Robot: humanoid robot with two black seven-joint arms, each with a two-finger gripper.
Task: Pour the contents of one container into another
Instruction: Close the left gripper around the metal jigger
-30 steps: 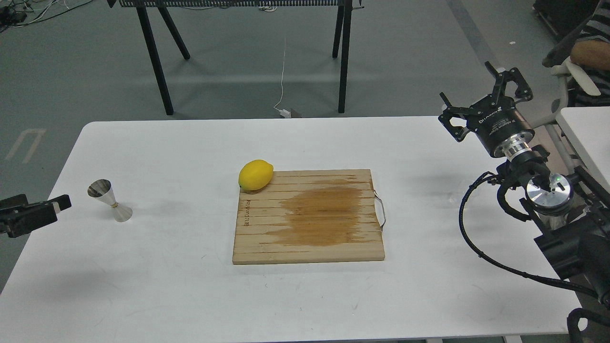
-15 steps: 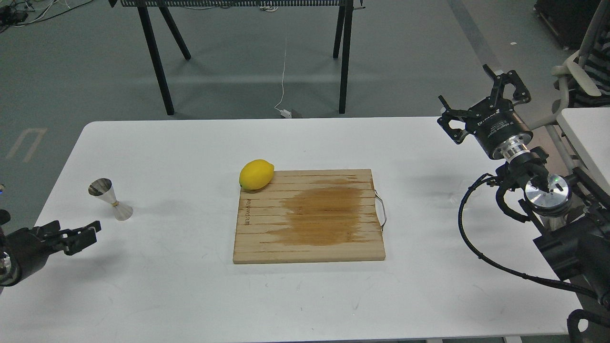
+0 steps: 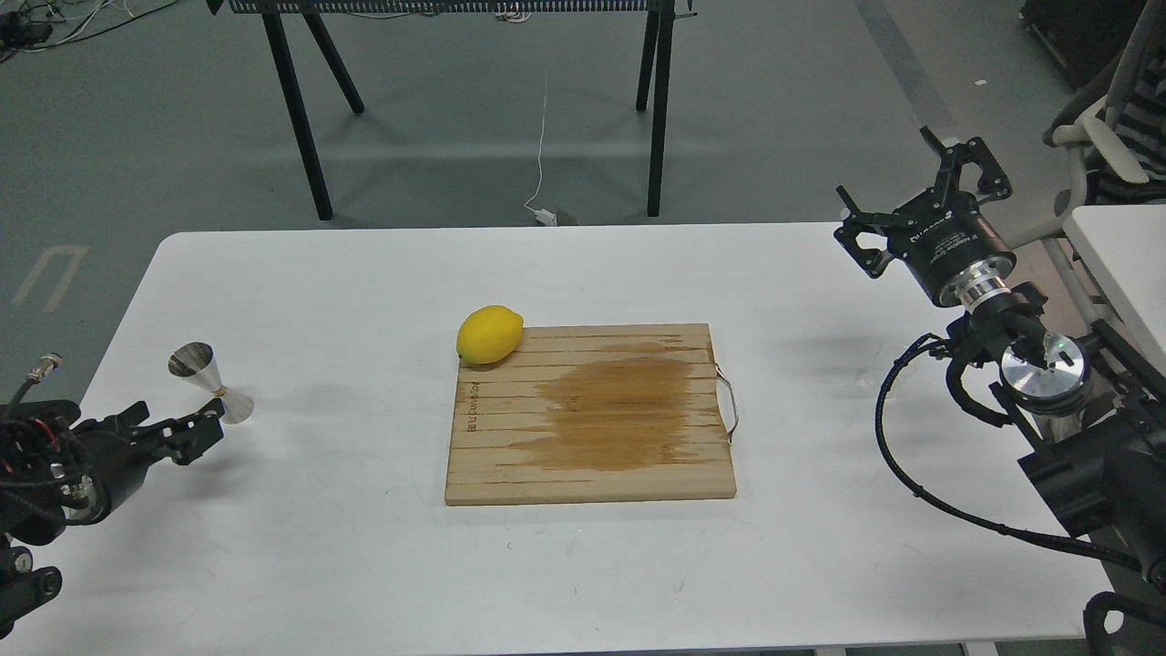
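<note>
Left gripper (image 3: 196,430) (jaw state unclear) beside shiny, upright hourglass-shaped steel jigger (image 3: 209,383).

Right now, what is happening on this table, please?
Nothing is held yet. The left pincer reaches toward the steel jigger, which stands upright on the white table; whether they touch cannot be told. The right pincer hangs open above the table's far right corner. A lemon rests at the wooden board corner. No glass cup is visible.
</note>
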